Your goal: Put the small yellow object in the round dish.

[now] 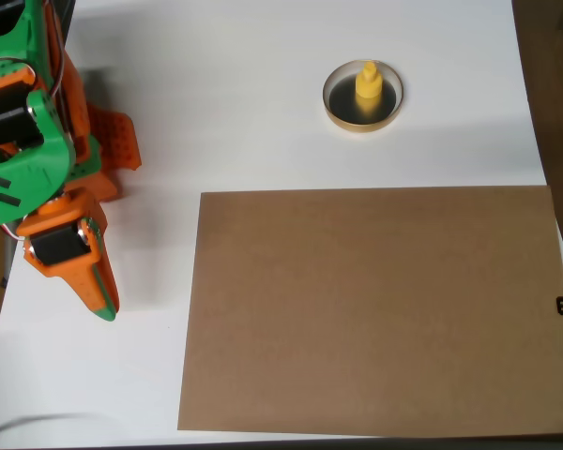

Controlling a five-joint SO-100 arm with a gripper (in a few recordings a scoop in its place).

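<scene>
Peg [368, 82] upright in dish [363, 97], far from end effector [101, 298]

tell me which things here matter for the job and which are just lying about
Part of the job:
- small yellow object, standing upright inside the dish
- round dish, on the white table
- gripper, far off at the left, holding nothing

Just lying about:
- brown board, flat on the white table

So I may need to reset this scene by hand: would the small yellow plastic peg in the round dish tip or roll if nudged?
The small yellow plastic peg stands upright and looks stiff and light, so a nudge would probably tip it. The shallow gold-rimmed round dish would likely stop it rolling away.
</scene>
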